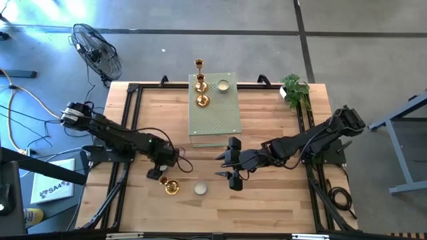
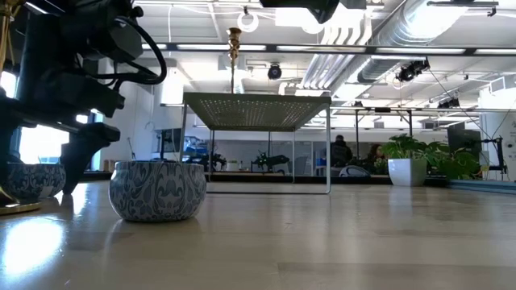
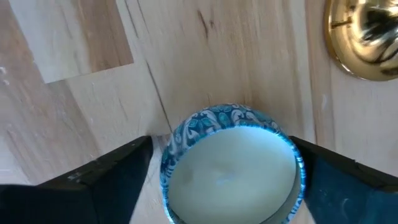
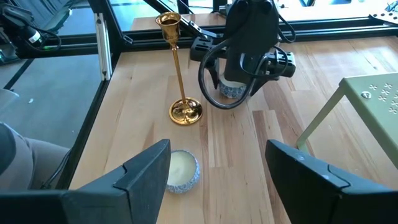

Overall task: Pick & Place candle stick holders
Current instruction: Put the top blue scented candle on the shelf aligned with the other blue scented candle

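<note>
Left end effector (image 3: 217, 180), fingers spread, straddles a blue-patterned candle cup (image 3: 231, 167) on the tabletop (image 1: 267, 200). Closing off-centre could push the cup into the gold candlestick holder (image 4: 180, 68) nearby and topple it. Right end effector (image 4: 217, 171) hangs spread near a second cup (image 4: 180, 170); open wood lies beyond.

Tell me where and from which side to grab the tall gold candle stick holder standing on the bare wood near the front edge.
Grip the tall gold candle stick holder on its slim upright stem, about mid-height, coming in level from the side. The round base is too wide and flat to pinch. The right gripper, fingers open, faces it; the low blue-patterned cup lies in between, so pass above that cup. The left gripper is busy at another cup.
</note>
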Robot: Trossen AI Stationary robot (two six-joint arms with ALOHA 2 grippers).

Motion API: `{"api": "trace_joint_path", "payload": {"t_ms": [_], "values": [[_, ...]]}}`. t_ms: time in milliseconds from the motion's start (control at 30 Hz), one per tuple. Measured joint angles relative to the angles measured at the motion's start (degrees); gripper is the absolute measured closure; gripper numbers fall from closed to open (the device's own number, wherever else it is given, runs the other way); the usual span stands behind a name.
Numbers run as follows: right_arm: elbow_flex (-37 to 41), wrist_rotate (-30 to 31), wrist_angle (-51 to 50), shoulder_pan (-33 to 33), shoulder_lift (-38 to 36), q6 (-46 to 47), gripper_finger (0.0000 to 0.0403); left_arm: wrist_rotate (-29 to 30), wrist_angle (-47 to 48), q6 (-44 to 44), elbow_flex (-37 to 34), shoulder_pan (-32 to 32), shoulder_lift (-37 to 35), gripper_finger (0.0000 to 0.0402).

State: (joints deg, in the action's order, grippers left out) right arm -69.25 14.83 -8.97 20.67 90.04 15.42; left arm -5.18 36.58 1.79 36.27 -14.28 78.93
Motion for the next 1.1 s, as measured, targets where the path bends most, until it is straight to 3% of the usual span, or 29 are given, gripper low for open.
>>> {"api": "trace_joint_path", "payload": {"t_ms": [200,633,1100], "values": [[0.0,0.0,0.0,0.0,0.0,0.0,0.0144,-0.1,-0.7,0.2,-0.7,0.0,0.0,0.0114],[0.0,0.0,0.1,0.0,0.0,0.0,0.0144,-0.2,0.7,0.4,0.4,0.0,0.1,0.0114],[0.0,-3.4,0.1,0.0,0.0,-1.1,0.0144,5.8,22.4,2.0,14.5,0.0,0.2,0.0114]]}}
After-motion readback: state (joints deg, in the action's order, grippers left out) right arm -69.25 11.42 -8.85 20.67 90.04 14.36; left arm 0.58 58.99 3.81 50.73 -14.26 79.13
